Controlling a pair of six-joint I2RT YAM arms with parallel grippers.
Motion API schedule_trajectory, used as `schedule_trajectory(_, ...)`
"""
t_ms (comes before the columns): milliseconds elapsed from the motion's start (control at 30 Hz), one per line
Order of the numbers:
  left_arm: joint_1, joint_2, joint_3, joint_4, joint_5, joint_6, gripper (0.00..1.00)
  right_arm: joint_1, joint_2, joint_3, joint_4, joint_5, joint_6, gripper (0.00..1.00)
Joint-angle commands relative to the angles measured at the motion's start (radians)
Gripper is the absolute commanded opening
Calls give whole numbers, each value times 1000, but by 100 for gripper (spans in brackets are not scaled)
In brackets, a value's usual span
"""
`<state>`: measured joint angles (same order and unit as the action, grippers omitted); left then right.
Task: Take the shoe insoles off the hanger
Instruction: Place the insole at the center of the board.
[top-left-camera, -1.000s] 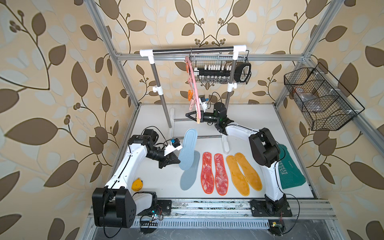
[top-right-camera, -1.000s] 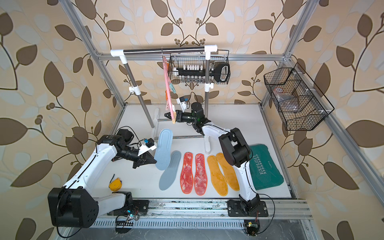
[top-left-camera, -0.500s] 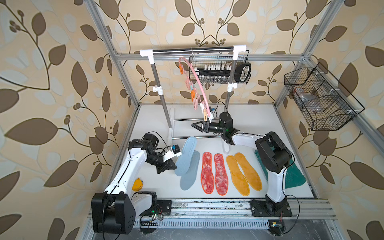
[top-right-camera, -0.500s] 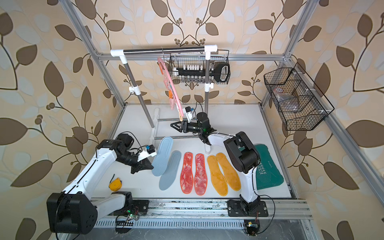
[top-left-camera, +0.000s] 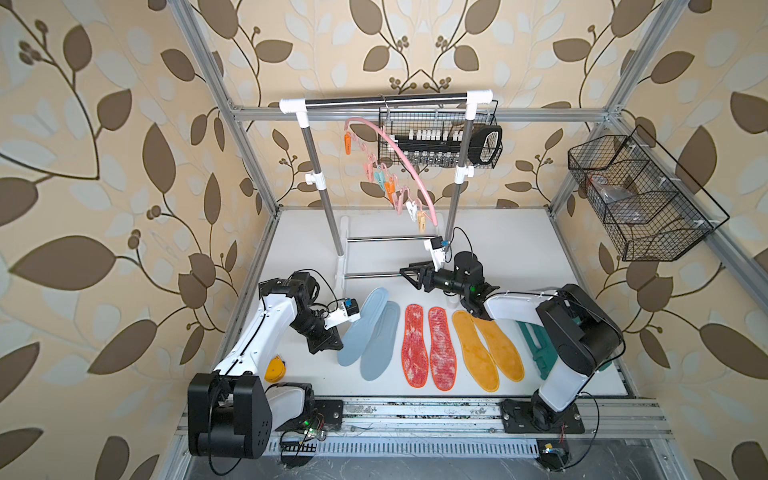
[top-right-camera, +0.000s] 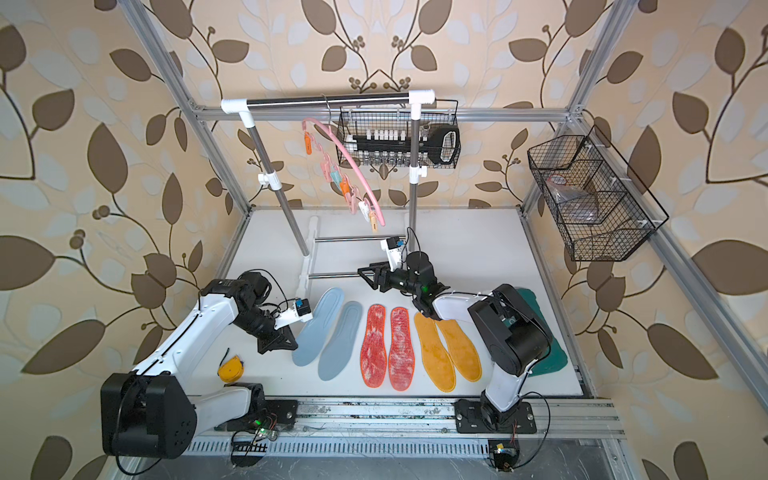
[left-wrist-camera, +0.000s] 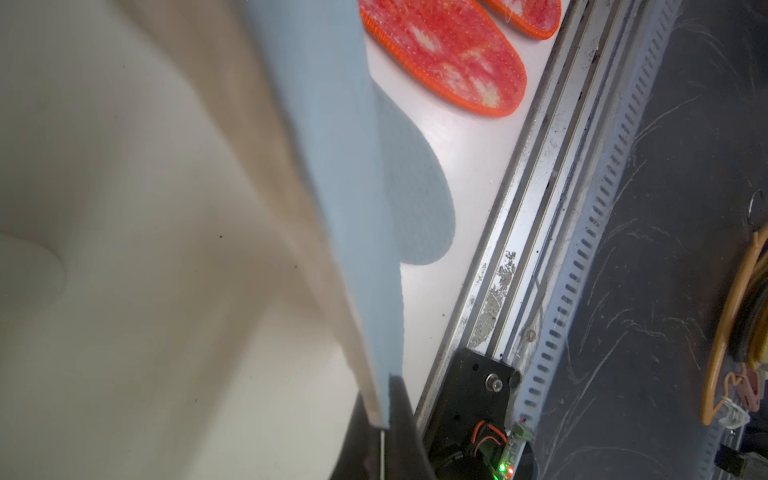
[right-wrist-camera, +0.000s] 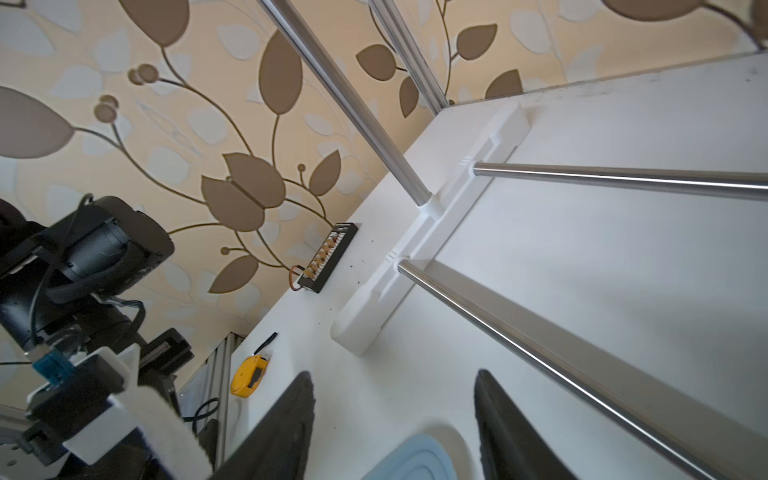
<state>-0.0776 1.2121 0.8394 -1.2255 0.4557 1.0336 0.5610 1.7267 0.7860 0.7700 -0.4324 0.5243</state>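
White tabletop (top-left-camera: 519, 249) is seen bearing five shoe insoles (top-left-camera: 440, 340) at lower centre; the sixth, a grey-blue insole (top-left-camera: 368, 322), is pinched edgewise by the closed left gripper (top-left-camera: 337, 345). The right gripper (top-left-camera: 409, 276) is spread, empty. The hanger (top-left-camera: 399, 153), upper centre, holds only its clips. Released tilted, the held insole could overlap or nudge its partner (top-left-camera: 380, 349).

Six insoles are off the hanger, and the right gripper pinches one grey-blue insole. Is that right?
No. It is the left gripper that pinches the grey-blue insole, as the left wrist view shows; the right gripper is open and empty. The rest holds.
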Motion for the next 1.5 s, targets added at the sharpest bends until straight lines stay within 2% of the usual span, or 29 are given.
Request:
schedule_trajectory(0, 7, 36, -14, 11, -54, -64, 0, 2, -75, -63, -11, 118, -77, 61)
schedule_trajectory(267, 14, 157, -8, 22, -110, -119, 0, 2, -278, -201, -142, 291, -179, 64)
schedule_trajectory(567, 19, 322, -14, 133, -142, -191, 0, 2, -464, -255, -288, 386, -255, 66)
schedule_trajectory(733, 21, 381, -23, 182, -166, -215, 14, 1, -542, -280, -340, 432, -289, 66)
schedule_trajectory(1000, 21, 333, -23, 205, -141, -228, 38, 2, -591, -313, -376, 462, -300, 67)
schedule_trajectory(1333, 21, 139, -42, 186, -115, -231, 51, 1, -694, -348, -433, 486, -387, 76)
schedule_trajectory(1400, 21, 119, -35, 156, -97, -221, 52, 1, -721, -349, -462, 524, -397, 98)
schedule_trajectory(1467, 21, 95, -26, 136, -82, -221, 52, 2, -755, -351, -494, 585, -400, 98)
